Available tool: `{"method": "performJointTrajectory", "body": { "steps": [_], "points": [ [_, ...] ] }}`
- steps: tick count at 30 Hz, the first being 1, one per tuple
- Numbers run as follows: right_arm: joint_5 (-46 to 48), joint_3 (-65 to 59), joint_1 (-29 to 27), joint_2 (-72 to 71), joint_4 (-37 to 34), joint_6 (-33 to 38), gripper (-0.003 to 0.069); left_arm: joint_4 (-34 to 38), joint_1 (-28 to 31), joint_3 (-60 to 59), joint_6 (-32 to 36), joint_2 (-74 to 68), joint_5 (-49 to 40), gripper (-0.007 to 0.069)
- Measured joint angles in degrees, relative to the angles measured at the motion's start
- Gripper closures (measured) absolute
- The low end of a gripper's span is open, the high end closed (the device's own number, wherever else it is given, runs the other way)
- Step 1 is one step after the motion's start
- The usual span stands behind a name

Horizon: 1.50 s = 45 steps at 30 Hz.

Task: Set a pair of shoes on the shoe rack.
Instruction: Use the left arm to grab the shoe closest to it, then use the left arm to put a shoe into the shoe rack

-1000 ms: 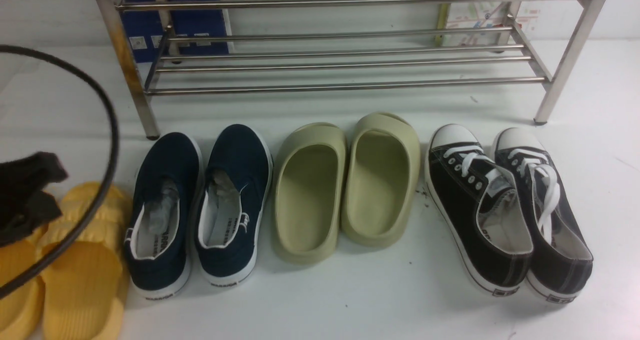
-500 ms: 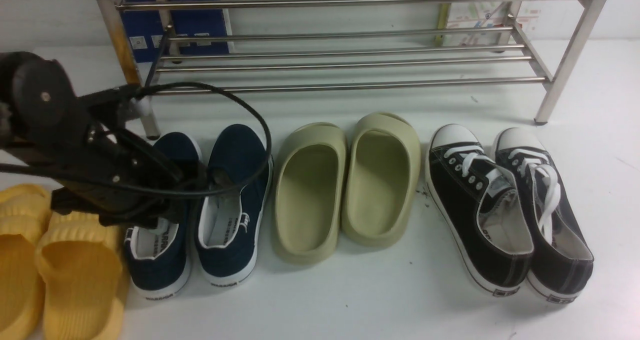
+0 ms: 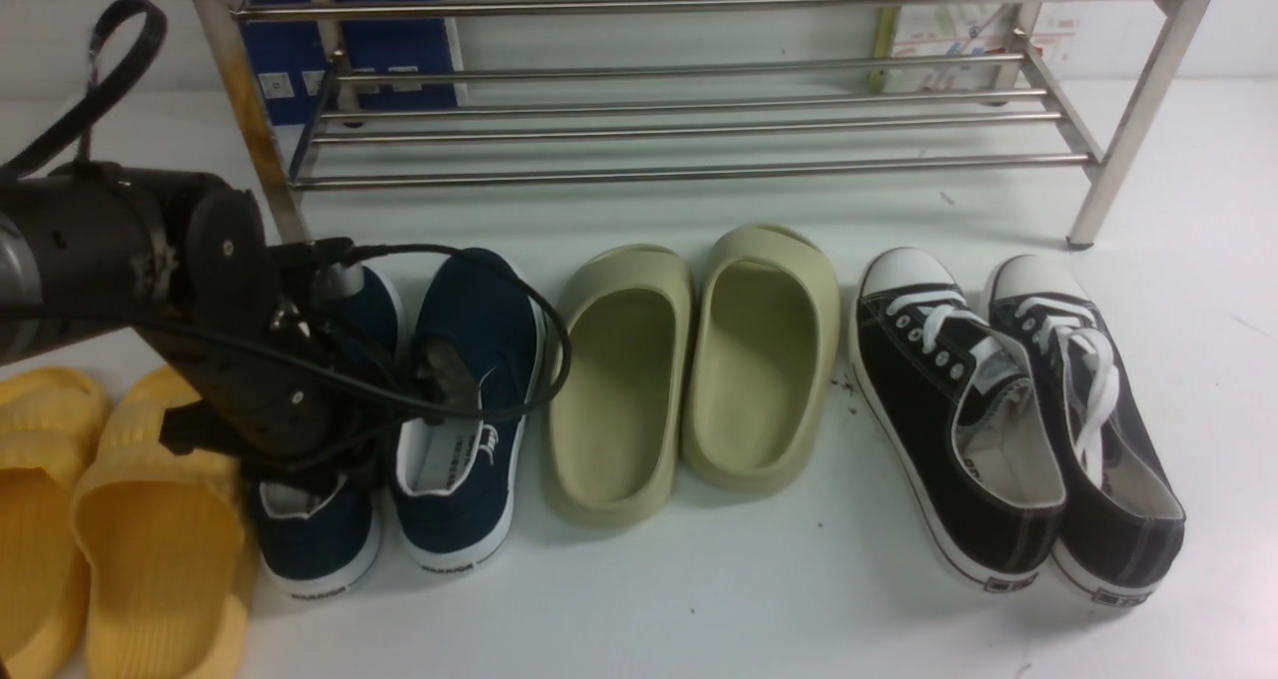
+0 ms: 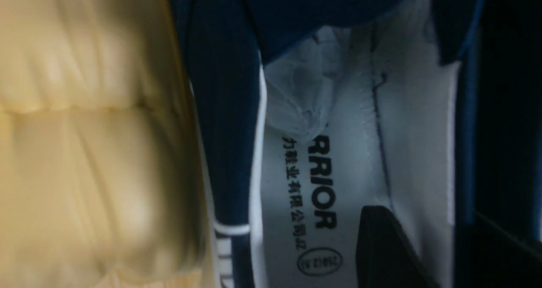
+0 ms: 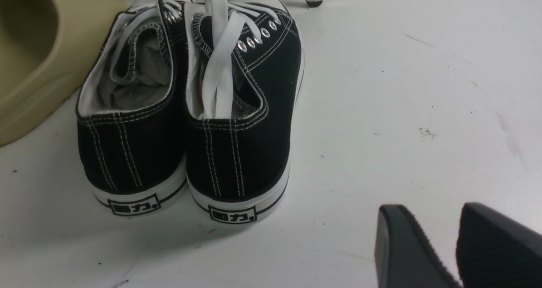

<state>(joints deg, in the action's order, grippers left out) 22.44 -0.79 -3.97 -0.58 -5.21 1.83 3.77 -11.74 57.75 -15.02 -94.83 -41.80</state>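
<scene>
left gripper (image 4: 425, 220) lowered, straddling navy shoe (image 3: 319, 544) wall

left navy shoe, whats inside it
A white insole with printed lettering, crumpled paper stuffing toward the toe, and the left gripper's black finger. The toe end is hidden under the upper.

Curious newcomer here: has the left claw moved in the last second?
Yes. The left claw has swung right, from above the yellow slides to the left navy shoe's opening.

Likely a lab test bench: a steel shoe rack (image 3: 679, 172) stands on a plain white surface (image 3: 699, 599).
</scene>
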Motion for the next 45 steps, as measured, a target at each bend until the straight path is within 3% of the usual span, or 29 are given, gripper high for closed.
{"method": "performJointTrajectory", "body": {
  "steps": [9,15,22,27,37,45],
  "points": [
    [0.00,0.00,0.00,0.00,0.00,0.00,0.0421,0.00,0.00,0.33,0.53,-2.88,-1.19,0.0413],
    [0.00,0.00,0.00,0.00,0.00,0.00,0.0421,0.21,0.00,4.32,1.10,-2.88,-7.11,0.0627],
    [0.00,0.00,0.00,0.00,0.00,0.00,0.0421,-0.18,0.00,11.43,-0.10,-1.02,-15.77,0.0624],
    [0.00,0.00,0.00,0.00,0.00,0.00,0.0421,-1.96,0.00,17.21,-0.56,2.65,-16.99,0.0624],
    [0.00,0.00,0.00,0.00,0.00,0.00,0.0419,2.41,0.00,19.42,8.03,3.05,-15.09,0.0624],
    [0.00,0.00,0.00,0.00,0.00,0.00,0.0419,10.34,0.00,19.65,14.27,0.91,-15.98,0.0624]
  ]
}}
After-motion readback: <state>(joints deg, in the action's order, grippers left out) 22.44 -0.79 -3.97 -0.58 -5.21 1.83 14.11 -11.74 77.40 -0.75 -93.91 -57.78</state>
